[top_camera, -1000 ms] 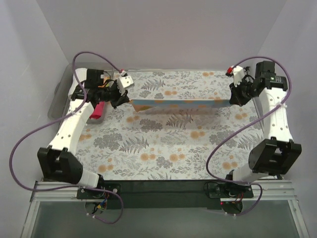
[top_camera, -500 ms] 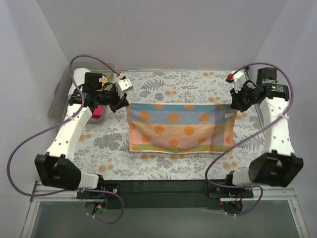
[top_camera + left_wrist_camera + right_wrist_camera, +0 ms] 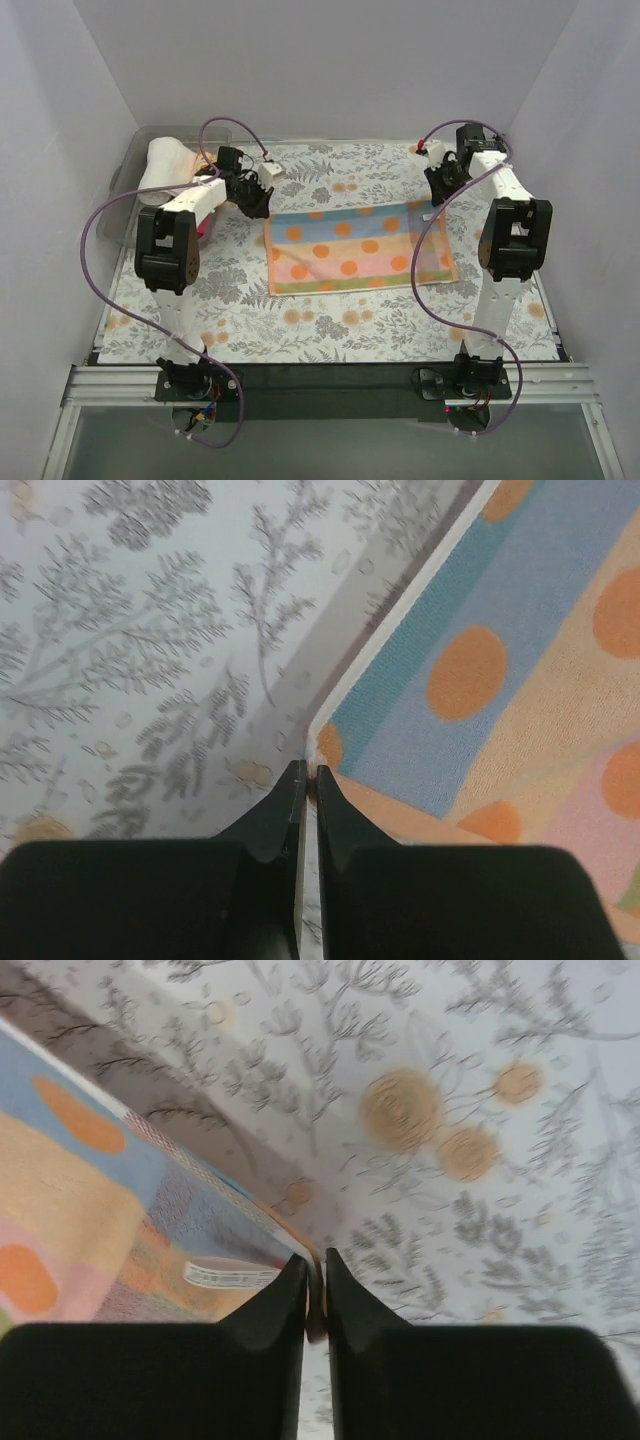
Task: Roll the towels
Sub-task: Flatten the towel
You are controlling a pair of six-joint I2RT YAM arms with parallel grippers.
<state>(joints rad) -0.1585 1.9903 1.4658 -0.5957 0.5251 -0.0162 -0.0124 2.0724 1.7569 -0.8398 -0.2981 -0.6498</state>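
Our left pincer (image 3: 308, 772), closed tight, pinches the spotted towel (image 3: 355, 248) at its far left corner; our right pincer (image 3: 315, 1260), almost shut, nips the far right. The towel is held spread, its far edge still above the table (image 3: 330, 330).

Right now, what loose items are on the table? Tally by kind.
Flat pastel-striped cloth towel with orange spots: 1
Magenta-red cloth towel, mostly hidden: 1
Clear plastic bin: 1
Pale lump in the bin, unclear what: 1
Total: 4
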